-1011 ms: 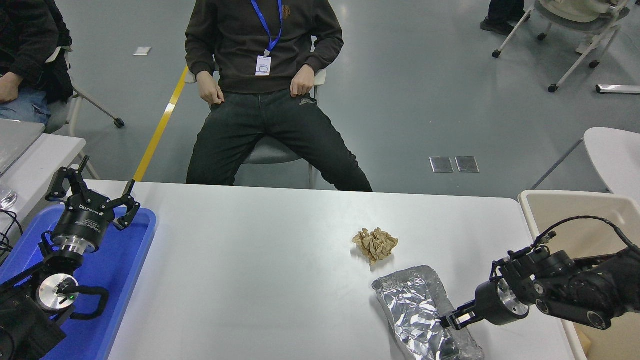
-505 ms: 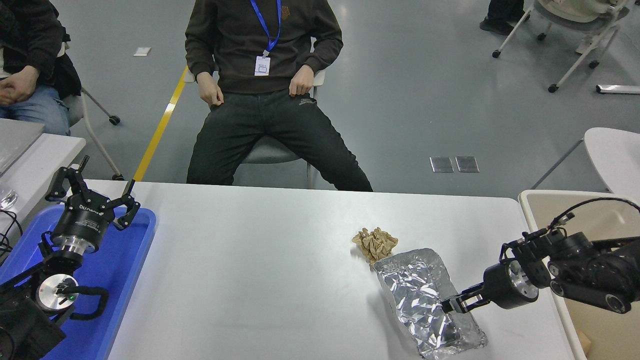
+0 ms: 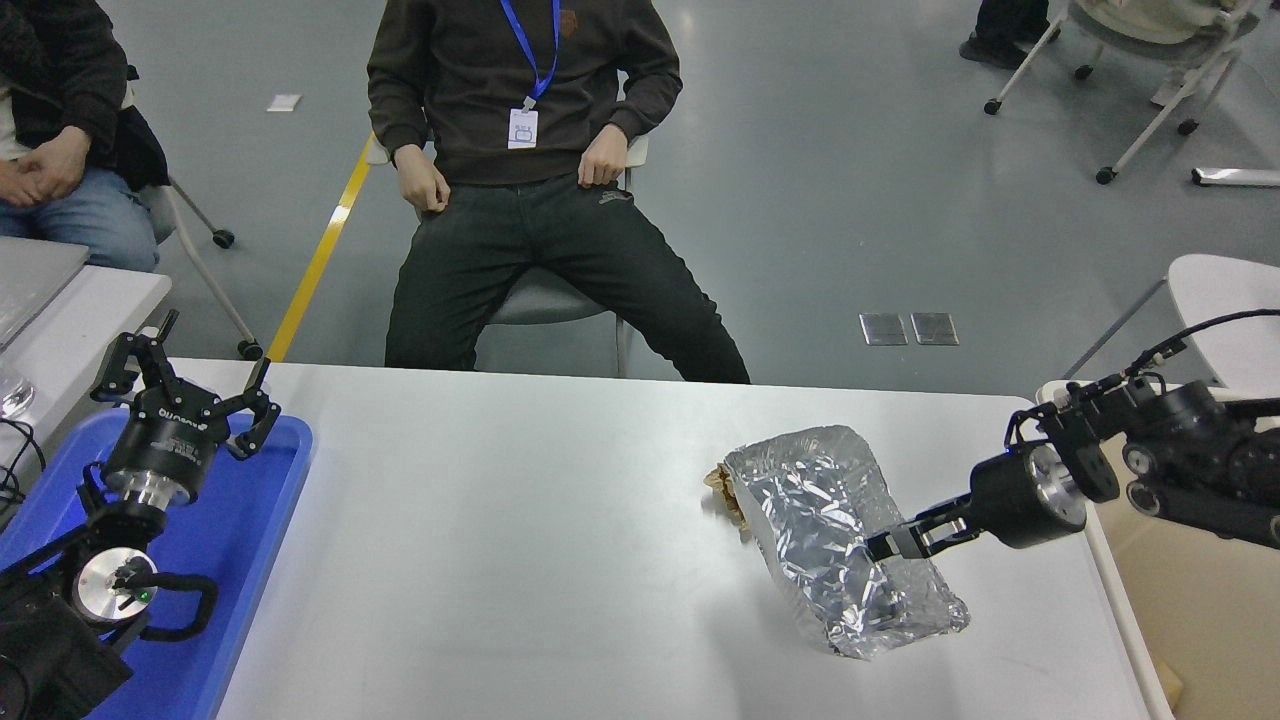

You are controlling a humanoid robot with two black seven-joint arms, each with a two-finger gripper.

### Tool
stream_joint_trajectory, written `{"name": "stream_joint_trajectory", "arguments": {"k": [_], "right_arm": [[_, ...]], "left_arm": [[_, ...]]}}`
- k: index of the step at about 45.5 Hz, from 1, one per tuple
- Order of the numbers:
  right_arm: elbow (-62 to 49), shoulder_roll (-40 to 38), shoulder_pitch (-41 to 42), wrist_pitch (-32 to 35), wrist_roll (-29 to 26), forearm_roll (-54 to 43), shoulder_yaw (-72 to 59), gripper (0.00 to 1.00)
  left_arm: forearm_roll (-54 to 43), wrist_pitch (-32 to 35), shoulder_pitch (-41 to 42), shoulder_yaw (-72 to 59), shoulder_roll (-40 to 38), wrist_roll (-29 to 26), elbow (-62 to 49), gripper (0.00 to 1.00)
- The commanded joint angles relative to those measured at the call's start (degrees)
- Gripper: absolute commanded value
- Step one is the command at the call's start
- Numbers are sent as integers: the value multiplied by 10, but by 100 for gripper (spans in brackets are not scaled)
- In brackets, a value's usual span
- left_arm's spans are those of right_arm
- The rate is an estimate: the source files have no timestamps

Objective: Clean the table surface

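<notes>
I see my right claw [image 3: 885,545] clamped on the crumpled foil tray [image 3: 835,535], held over the white surface [image 3: 520,540], covering most of the brown paper wad [image 3: 722,485]. My left claw [image 3: 185,385] rests spread apart above the blue tray [image 3: 240,540].

Right end effector [image 3: 888,543] grips foil tray [image 3: 835,535] above table surface [image 3: 520,540].

The table surface [image 3: 520,560] was a broad white-grey rectangular top, smooth and matte, with rounded far corners, lying flat across the lower part of the frame. Most of it was bare; soft shadows fell on its right half, and its left end ran under other items.
</notes>
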Motion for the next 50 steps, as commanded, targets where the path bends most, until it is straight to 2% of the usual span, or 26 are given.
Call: {"name": "stream_joint_trajectory", "arguments": {"k": [1,15,25,43,50], "right_arm": [[9,1,84,40,1,66,3,0],[8,7,137,69,1,109,2,0],[-10,7,145,72,-1,127,4,0],[-198,3,86,71,-4,233,3,0],[-275,0,51,71,-4,303,4,0]], "left_arm": [[0,0,0,0,0,0,0,100],[0,0,0,0,0,0,0,100],[0,0,0,0,0,0,0,100],[0,0,0,0,0,-1,0,100],[0,0,0,0,0,0,-1,100]]}}
